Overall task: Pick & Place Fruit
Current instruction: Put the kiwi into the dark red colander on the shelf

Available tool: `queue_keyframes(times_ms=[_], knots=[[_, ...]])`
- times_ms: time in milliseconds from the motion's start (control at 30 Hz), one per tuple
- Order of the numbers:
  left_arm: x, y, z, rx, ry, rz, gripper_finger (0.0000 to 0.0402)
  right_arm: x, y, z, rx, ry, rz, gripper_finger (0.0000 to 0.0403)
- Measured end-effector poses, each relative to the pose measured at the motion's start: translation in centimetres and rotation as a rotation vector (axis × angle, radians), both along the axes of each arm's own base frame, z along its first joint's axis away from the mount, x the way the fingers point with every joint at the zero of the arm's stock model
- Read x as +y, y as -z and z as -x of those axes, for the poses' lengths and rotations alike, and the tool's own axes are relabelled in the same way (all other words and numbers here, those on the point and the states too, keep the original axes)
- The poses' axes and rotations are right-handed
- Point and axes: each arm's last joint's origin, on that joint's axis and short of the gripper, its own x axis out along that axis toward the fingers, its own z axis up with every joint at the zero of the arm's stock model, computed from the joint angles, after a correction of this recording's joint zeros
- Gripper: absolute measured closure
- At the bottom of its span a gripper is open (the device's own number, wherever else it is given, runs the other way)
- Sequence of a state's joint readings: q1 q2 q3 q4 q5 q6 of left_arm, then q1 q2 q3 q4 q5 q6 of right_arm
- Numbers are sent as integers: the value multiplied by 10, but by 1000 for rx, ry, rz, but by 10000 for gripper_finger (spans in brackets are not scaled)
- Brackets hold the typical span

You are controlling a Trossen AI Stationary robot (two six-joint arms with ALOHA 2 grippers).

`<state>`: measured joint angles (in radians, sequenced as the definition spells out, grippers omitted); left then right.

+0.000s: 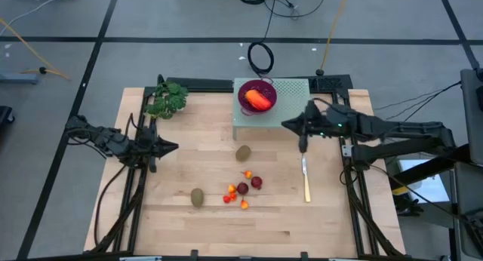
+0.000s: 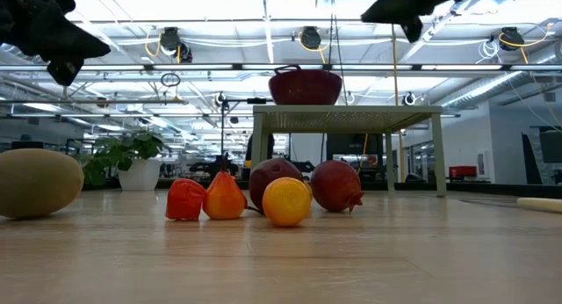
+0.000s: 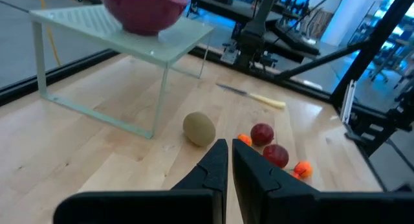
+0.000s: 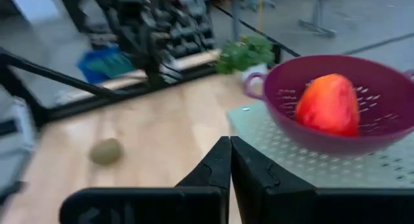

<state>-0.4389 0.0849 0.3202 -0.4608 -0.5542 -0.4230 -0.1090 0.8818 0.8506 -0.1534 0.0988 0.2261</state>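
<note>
An elongated orange-red fruit [image 1: 259,100] lies in a purple colander [image 1: 247,89] on a small pale stand [image 1: 290,91] at the table's far middle. Two kiwis [image 1: 243,152] [image 1: 197,197], two dark red round fruits [image 1: 256,182] and several tiny orange-red ones [image 1: 230,190] rest on the wooden table. My right gripper [image 4: 229,143] is shut and empty, raised beside the stand's right edge and pointing toward the colander [image 4: 336,114]. My left gripper [image 3: 228,146] is shut and empty at the table's left side, pointing toward the far kiwi [image 3: 199,129].
A yellow-handled knife [image 1: 306,178] lies on the table right of the fruit. A green leafy bunch [image 1: 167,99] sits at the far left corner. Bare wood stretches along the near edge. Cables run over the floor beyond the table.
</note>
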Motion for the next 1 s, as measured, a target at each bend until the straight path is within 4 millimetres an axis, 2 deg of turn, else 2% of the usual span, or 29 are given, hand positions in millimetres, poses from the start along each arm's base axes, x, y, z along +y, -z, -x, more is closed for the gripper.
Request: queue_keyframes(times_ms=[200, 433, 767, 1000], knots=[[-2, -4, -5, -29, -28, -1, 381, 4, 20, 30, -105, -11, -43, 399], [-12, -9, -28, -35, -21, -3, 397, 6, 33, 53, -198, -12, -40, 399], [-30, -8, -62, -18, 34, 43, 399, 8, 59, 71, -331, -18, -24, 399], [-41, -31, -84, 128, 43, 28, 401, 9, 83, 76, -409, -21, -15, 399]])
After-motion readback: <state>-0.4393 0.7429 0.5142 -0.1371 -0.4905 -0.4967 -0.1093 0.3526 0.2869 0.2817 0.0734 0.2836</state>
